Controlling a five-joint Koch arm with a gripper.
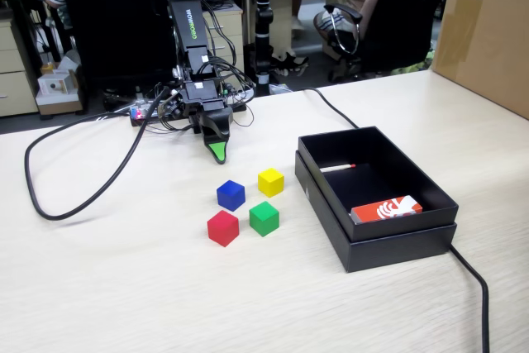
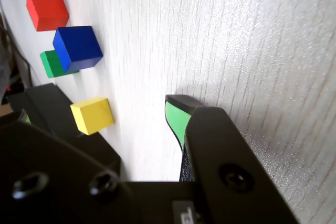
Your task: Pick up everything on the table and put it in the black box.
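Here, pale wood-grain table (image 1: 124, 287), office chairs (image 1: 107, 14) behind

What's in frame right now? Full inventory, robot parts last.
red cube: 1, red, on the table, nearest the camera in the fixed view
blue cube: 1, blue, behind the red one
green cube: 1, green, right of the red one
yellow cube: 1, yellow, closest to the box
black box: 1, black, right of the cubes, no cubes inside
card: 1, red-orange and white, inside the box
cable: black, looping across the table
carton: 1, brown, far right
gripper: 1, black with green pad, behind the cubes, holding nothing
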